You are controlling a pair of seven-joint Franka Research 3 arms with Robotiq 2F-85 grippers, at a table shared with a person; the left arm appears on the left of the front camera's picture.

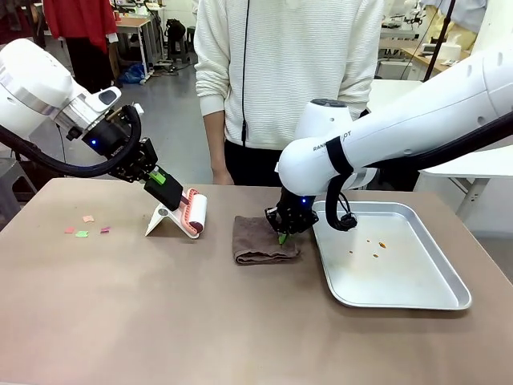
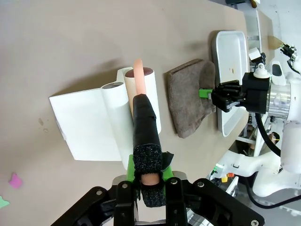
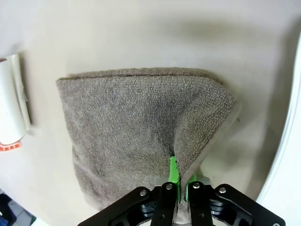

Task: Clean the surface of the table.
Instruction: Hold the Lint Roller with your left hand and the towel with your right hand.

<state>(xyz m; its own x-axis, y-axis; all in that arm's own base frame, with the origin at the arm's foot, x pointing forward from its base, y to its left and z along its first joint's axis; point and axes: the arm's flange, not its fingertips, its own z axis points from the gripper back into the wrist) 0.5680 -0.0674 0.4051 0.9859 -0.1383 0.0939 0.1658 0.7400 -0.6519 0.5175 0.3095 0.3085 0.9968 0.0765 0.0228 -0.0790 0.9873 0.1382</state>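
Note:
The brownish-tan table carries a folded brown cloth near its middle. My right gripper is shut on the cloth's right edge, pinching a raised fold of the cloth between the green pads. My left gripper is shut on the black foam handle of a lint roller. The roller rests against its white stand. Small pink, orange and green paper scraps lie on the table's left part.
A shallow silver metal tray with a few orange crumbs sits to the right of the cloth, close to my right gripper. A person in a white sweater stands at the far edge. The near half of the table is bare.

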